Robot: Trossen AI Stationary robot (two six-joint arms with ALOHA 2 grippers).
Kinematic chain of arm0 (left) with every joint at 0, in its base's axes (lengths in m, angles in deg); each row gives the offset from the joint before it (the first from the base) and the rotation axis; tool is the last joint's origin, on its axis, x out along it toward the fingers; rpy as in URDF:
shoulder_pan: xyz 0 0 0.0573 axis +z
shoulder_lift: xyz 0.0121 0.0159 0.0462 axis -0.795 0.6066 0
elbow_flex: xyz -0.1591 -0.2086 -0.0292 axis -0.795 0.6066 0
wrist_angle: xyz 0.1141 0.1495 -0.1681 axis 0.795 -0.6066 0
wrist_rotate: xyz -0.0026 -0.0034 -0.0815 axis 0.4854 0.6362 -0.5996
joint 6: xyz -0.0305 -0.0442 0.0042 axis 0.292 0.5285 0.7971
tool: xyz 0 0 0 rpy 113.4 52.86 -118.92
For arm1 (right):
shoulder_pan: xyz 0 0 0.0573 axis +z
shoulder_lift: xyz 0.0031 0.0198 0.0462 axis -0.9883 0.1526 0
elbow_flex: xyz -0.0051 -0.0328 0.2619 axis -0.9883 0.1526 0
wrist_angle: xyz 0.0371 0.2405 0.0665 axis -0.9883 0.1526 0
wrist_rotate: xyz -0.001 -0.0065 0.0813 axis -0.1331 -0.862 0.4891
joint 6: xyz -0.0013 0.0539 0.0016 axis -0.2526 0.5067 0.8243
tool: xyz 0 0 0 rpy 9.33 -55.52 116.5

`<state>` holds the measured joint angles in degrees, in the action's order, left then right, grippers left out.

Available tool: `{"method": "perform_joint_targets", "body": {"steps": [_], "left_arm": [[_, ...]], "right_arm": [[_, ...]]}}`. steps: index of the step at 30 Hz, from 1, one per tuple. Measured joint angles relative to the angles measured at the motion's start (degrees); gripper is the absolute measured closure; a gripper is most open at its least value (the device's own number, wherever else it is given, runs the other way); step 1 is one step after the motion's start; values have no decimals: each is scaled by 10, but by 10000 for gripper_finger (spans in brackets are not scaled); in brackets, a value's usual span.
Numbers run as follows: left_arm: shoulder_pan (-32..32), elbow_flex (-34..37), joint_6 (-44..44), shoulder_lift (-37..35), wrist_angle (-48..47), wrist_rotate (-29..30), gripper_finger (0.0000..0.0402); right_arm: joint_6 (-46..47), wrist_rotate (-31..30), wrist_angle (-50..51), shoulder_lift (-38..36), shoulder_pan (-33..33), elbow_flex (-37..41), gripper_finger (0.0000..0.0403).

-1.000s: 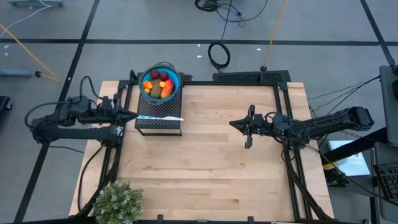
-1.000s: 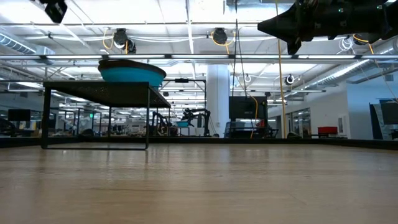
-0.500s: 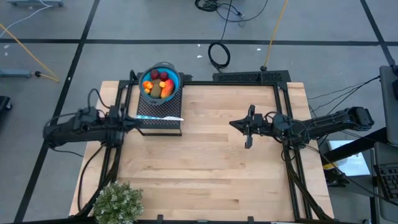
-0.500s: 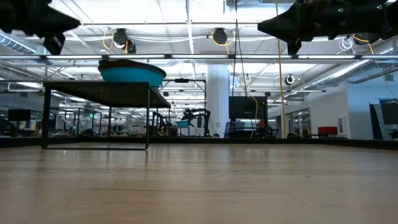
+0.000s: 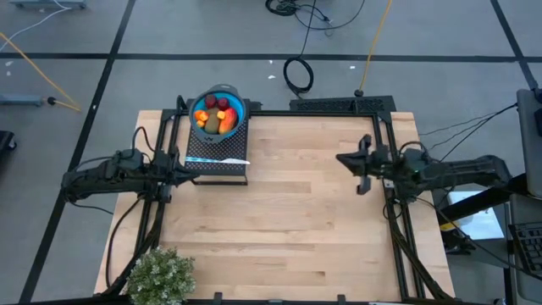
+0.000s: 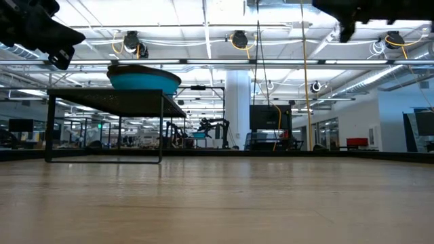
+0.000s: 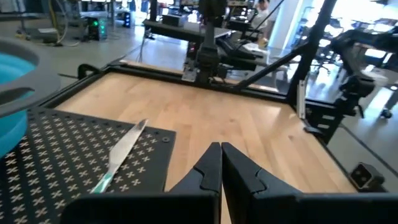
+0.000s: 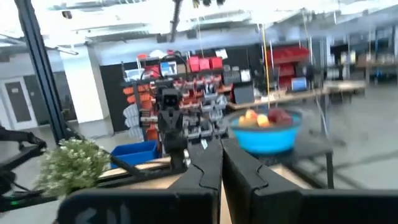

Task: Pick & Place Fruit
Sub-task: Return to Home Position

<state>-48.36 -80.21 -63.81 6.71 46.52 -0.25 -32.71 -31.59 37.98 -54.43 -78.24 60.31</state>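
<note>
The fruit (image 5: 217, 116) is found in the bowl (image 5: 244, 111) on the shelf (image 5: 217, 172) just beside the clenched left pincer (image 5: 185, 174), well apart from the clenched right pincer (image 5: 341, 158).

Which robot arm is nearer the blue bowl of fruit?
The left gripper, right beside the black shelf holding the blue bowl; the right gripper hangs across the table.

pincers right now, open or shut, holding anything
Left pincer: shut, holding nothing.
Right pincer: shut, holding nothing.
</note>
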Motion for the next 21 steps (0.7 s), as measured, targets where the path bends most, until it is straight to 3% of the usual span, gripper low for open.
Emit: {"method": "perform_joint_targets", "body": {"steps": [5,10,15,21], "left_arm": [[0,0,-4,0,0,-7,390],[0,0,-11,0,1,-8,398],[0,38,-15,0,47,-13,393],[0,102,1,0,135,-24,399]], "right_arm": [[133,-39,200,-117,0,-1,403],[205,-11,324,-142,1,1,403],[132,6,301,-130,1,15,403],[116,7,135,-130,1,117,403]]}}
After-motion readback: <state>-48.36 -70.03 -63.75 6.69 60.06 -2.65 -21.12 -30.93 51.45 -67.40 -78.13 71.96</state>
